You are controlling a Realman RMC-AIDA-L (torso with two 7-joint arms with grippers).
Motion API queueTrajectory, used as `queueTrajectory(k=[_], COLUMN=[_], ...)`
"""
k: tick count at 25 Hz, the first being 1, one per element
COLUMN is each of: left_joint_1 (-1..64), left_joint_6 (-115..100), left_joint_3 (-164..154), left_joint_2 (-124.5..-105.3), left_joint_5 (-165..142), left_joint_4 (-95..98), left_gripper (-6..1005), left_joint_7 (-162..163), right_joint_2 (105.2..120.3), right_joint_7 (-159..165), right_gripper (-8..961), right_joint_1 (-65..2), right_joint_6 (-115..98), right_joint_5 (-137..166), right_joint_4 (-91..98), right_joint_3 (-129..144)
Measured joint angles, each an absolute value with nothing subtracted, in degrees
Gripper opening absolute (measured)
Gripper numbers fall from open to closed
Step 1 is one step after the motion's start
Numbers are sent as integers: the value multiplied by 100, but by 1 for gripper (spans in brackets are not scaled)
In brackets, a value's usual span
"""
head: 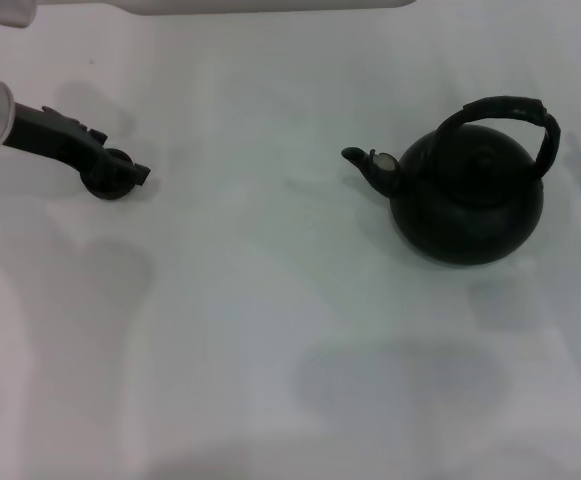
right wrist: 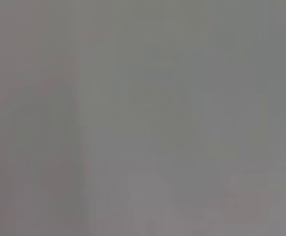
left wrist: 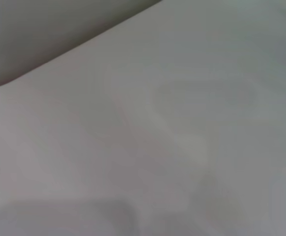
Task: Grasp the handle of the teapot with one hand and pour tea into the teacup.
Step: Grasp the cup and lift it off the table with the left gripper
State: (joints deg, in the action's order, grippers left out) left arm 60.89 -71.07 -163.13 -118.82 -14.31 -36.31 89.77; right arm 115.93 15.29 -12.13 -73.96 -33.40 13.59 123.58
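Opening step, handle (head: 500, 108) ungrasped. Teapot (head: 467, 195) upright on worktop (head: 270, 330), right of centre; teacup (head: 110, 180) far left beneath left end effector (head: 120, 175), grip state indiscernible.

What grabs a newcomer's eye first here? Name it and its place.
The black teapot stands alone on the right of the white table, its arched handle up and its spout toward the left. Far left, the left gripper sits over a small dark teacup. The right gripper is out of view.
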Motion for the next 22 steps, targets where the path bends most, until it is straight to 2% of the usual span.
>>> queueTrajectory(k=[22], left_joint_1=[6091], left_joint_6=[-7037], left_joint_3=[-16313], left_joint_2=[-11892], left_joint_5=[-1519], left_joint_4=[-3621], left_gripper=[861], left_joint_7=[9064], right_joint_2=[11584], right_joint_7=[1529], right_gripper=[857], right_joint_1=[-1222], right_joint_6=[-7391], right_joint_5=[-3349], right_joint_4=[1344], right_joint_3=[12357])
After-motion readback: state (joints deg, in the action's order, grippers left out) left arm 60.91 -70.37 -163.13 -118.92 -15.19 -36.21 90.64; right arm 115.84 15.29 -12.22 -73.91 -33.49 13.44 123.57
